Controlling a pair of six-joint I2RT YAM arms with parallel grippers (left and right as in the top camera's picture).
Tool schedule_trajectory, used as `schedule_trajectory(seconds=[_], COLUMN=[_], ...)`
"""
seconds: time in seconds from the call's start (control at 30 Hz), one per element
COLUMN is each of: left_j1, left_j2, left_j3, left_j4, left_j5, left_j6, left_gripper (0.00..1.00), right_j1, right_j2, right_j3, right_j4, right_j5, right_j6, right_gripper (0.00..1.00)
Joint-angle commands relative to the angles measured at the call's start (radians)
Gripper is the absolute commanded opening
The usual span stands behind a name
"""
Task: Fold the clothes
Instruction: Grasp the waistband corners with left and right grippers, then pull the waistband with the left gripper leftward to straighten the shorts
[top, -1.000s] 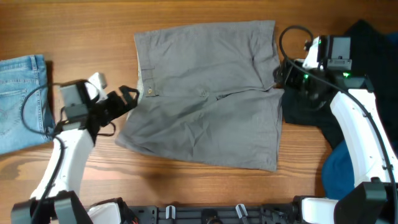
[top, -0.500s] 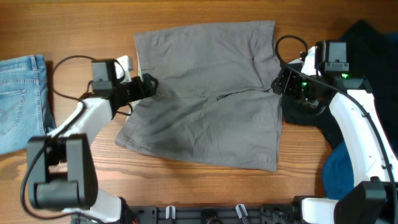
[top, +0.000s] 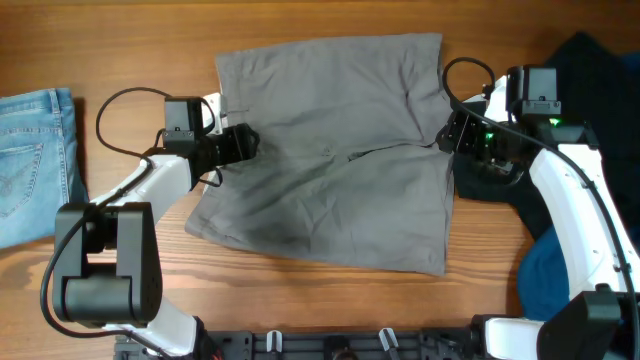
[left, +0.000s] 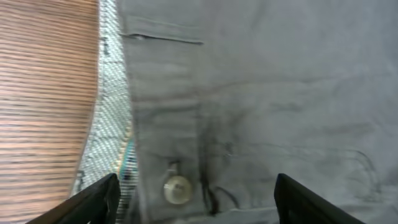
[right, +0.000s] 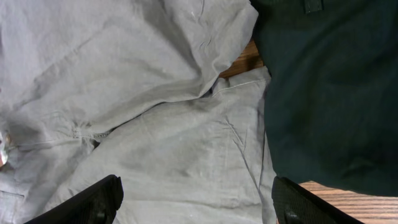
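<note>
Two end effectors at opposite ends of the wrinkled grey fabric shorts (top: 330, 170), neither grasping.
Shorts lie spread flat in the middle of the brown wooden table (top: 130, 50), waistband towards the left arm. At the waistband, the left end effector (top: 243, 143) is released, its fingers (left: 99, 200) spread wide either side of the round pale button (left: 176, 187). At the leg hems, the right end effector (top: 450, 130) is likewise released, just beside a dark crumpled garment (right: 329, 93). Blue denim jeans (top: 35, 160) lie at the far left, apart from the shorts.
</note>
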Motion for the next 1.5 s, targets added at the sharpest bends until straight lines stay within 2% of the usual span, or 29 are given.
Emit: schedule_trajectory(seconds=[0.0, 0.3, 0.53, 0.77, 0.83, 1.0, 1.17, 1.47], left_j1=[-0.001, -0.01, -0.01, -0.011, -0.011, -0.011, -0.01, 0.005], left_j2=[0.013, 0.053, 0.064, 0.064, 0.064, 0.064, 0.064, 0.06], left_j3=[0.014, 0.014, 0.014, 0.014, 0.014, 0.014, 0.014, 0.02], left_j4=[0.002, 0.0, 0.024, 0.03, 0.029, 0.017, 0.029, 0.065], left_j5=[-0.062, -0.053, 0.041, 0.048, 0.06, 0.059, 0.051, 0.013], left_j6=[0.008, -0.003, -0.003, -0.003, -0.003, -0.003, -0.003, -0.021], left_gripper=[0.82, 0.8, 0.72, 0.67, 0.6, 0.26, 0.04, 0.04], right_j1=[0.008, 0.008, 0.008, 0.008, 0.008, 0.008, 0.008, 0.008], right_j2=[0.008, 0.008, 0.008, 0.008, 0.008, 0.008, 0.008, 0.008], right_j3=[-0.01, -0.01, -0.01, -0.01, -0.01, -0.01, -0.01, -0.01], right_j4=[-0.004, -0.005, -0.004, -0.004, -0.004, -0.004, -0.008, -0.008], right_j5=[0.013, 0.013, 0.013, 0.013, 0.013, 0.013, 0.013, 0.014], right_j6=[-0.019, -0.019, -0.02, -0.019, -0.019, -0.019, -0.019, -0.021], right_gripper=[0.82, 0.82, 0.82, 0.82, 0.82, 0.82, 0.82, 0.82])
